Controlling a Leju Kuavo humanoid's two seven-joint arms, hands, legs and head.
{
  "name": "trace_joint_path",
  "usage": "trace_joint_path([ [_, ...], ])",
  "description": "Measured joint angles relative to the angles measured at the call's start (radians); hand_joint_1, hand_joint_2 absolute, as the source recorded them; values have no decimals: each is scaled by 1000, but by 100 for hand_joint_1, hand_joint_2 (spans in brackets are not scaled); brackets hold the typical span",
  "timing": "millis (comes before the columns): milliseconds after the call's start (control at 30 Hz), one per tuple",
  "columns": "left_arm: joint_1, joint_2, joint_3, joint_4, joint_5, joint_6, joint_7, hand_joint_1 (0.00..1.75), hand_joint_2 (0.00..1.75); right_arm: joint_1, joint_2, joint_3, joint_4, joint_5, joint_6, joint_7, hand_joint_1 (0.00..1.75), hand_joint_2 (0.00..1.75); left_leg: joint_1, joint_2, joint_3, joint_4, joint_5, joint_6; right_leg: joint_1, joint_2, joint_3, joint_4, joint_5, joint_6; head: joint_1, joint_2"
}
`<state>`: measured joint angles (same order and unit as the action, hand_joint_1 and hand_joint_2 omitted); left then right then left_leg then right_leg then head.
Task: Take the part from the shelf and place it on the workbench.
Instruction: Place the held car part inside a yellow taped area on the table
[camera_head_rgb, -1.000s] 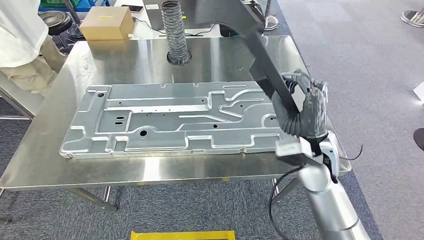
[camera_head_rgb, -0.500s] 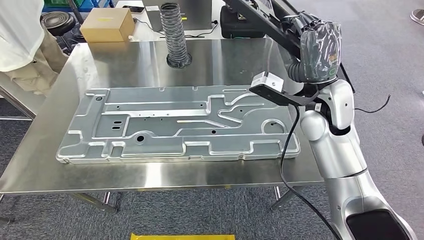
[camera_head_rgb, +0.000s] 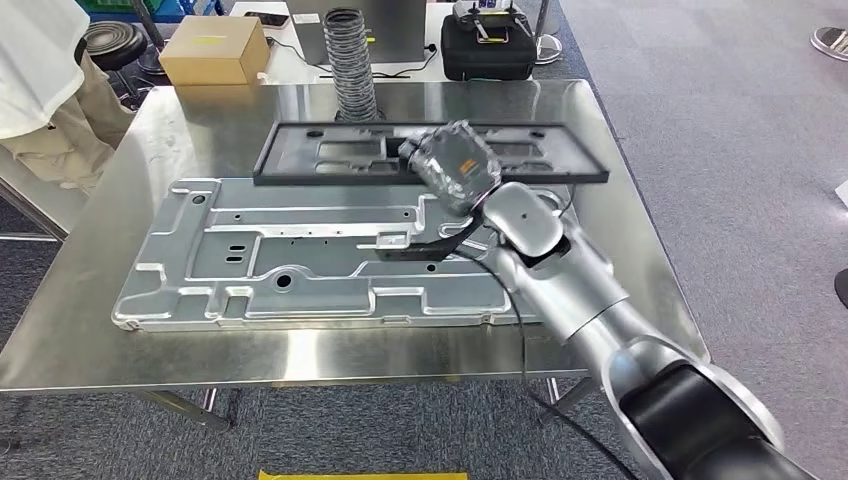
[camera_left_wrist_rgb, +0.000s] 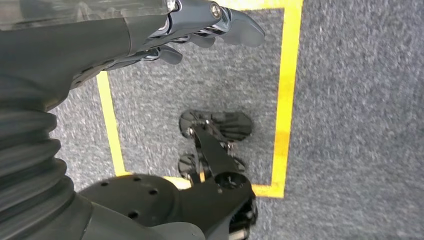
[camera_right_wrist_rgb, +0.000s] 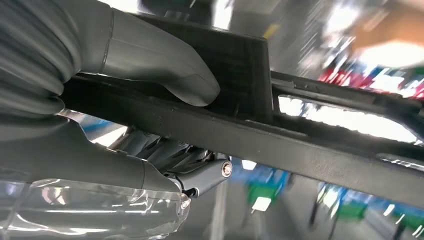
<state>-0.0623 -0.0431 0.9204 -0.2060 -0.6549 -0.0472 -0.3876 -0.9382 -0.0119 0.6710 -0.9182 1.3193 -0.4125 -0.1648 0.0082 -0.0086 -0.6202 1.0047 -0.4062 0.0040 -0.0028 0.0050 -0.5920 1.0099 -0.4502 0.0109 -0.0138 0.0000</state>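
A long black plastic frame part (camera_head_rgb: 330, 152) is held level over the far half of the steel workbench (camera_head_rgb: 200, 110), just beyond a big stamped metal panel (camera_head_rgb: 300, 250). My right hand (camera_head_rgb: 455, 165) grips the frame near its middle. In the right wrist view the thumb (camera_right_wrist_rgb: 160, 65) presses one face of the black frame (camera_right_wrist_rgb: 300, 145) and the darker fingers (camera_right_wrist_rgb: 195, 160) curl under the other side. My left hand (camera_left_wrist_rgb: 165, 35) hangs over grey carpet, its fingers apart and holding nothing.
A ribbed grey hose (camera_head_rgb: 352, 65) stands at the bench's far edge behind the frame. A cardboard box (camera_head_rgb: 213, 48) and a black case (camera_head_rgb: 492, 45) sit beyond. A person in white (camera_head_rgb: 40, 90) stands at the left. Yellow floor tape (camera_left_wrist_rgb: 285, 95) marks the carpet.
My right arm has swung the black frame from high at the right down and leftward, turning it level over the bench's far half.
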Motion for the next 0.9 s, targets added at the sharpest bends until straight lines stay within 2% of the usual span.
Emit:
trace_joint_path([
  [67,-1,0,0,0,-11,-2,-4,0,175,18,29,29,91,-75,-29,-25,175,175,4,0,3,-5,2,10,-2,0,-29,64,-38,9,2,0],
  [133,0,1,-2,0,-24,-4,-11,0,175,36,51,42,174,-141,-34,-51,175,175,4,0,4,-6,1,15,-4,0,-98,202,-99,16,3,0],
  [167,0,1,-3,0,-31,-5,-14,0,175,48,60,48,211,-160,-29,-60,175,175,3,-1,4,-6,0,16,-5,-1,-130,260,-117,18,3,0],
  [200,0,2,-6,0,-37,-6,-17,0,175,61,67,54,244,-171,-21,-68,175,175,3,-2,5,-6,-1,17,-5,0,-149,290,-117,18,4,0],
  [233,0,2,-10,0,-43,-8,-19,0,175,74,74,59,272,-177,-11,-74,175,175,2,-4,6,-5,-2,17,-5,0,-147,277,-98,16,4,0],
  [267,-1,2,-14,0,-48,-10,-20,0,175,83,81,63,296,-181,-2,-80,175,175,1,-6,7,-4,-3,16,-4,0,-127,225,-64,11,4,0],
  [333,-4,2,-22,0,-56,-13,-21,0,175,89,97,68,331,-189,11,-87,175,175,-3,-6,9,-2,-6,11,2,-1,-61,79,4,-4,4,0],
  [367,-6,1,-24,0,-58,-14,-21,0,175,89,106,71,344,-194,16,-89,175,175,-5,-5,9,-1,-8,7,6,-2,-37,28,23,-10,5,0],
  [400,-9,1,-26,0,-60,-15,-22,0,175,87,116,73,356,-198,22,-90,175,175,-6,-3,10,0,-10,3,8,-3,-25,1,29,-15,4,0],
  [467,-12,1,-27,0,-62,-16,-24,0,175,86,135,77,376,-206,31,-91,175,175,-7,-1,15,-3,-12,-8,10,-3,-20,-6,28,-22,5,0],
  [533,-12,2,-27,0,-61,-17,-29,0,175,86,153,80,392,-213,35,-92,87,87,-6,1,13,16,-29,-19,5,-3,-8,-19,33,-30,3,0],
  [600,-9,3,-27,0,-58,-17,-35,0,175,88,169,81,409,-223,31,-94,0,0,-2,2,-23,107,-84,-29,0,-5,2,-29,36,-37,0,0],
  [667,-4,2,-27,0,-56,-9,-38,0,175,101,181,81,427,-239,23,-99,0,0,4,2,-83,239,-144,-37,0,-6,2,-29,35,-40,-1,0],
  [700,-1,2,-26,0,-55,-2,-39,0,175,109,185,80,434,-249,16,-105,0,0,6,2,-101,275,-153,-41,0,-5,2,-28,35,-40,-1,0],
  [733,1,2,-25,0,-54,7,-41,0,175,116,189,78,440,-261,8,-113,0,0,7,3,-99,274,-143,-43,-1,-5,1,-27,34,-39,-1,0],
  [767,3,3,-24,0,-53,15,-43,0,175,121,193,74,445,-278,0,-125,0,0,10,3,-78,232,-115,-45,-2,-4,1,-24,33,-37,-1,0],
  [833,3,3,-22,0,-48,30,-51,0,175,123,203,53,448,-339,-8,-166,0,0,13,4,-5,91,-55,-44,-1,-3,0,-15,27,-29,-2,0],
  [867,2,4,-21,0,-46,35,-54,0,175,123,209,37,448,-376,-7,-191,0,0,13,4,22,38,-38,-40,1,-1,-2,-10,24,-24,-1,0],
  [900,1,4,-20,0,-44,37,-56,0,175,123,216,19,446,-408,-4,-213,0,0,12,3,36,10,-33,-34,3,0,-3,-7,22,-19,-1,0],
])
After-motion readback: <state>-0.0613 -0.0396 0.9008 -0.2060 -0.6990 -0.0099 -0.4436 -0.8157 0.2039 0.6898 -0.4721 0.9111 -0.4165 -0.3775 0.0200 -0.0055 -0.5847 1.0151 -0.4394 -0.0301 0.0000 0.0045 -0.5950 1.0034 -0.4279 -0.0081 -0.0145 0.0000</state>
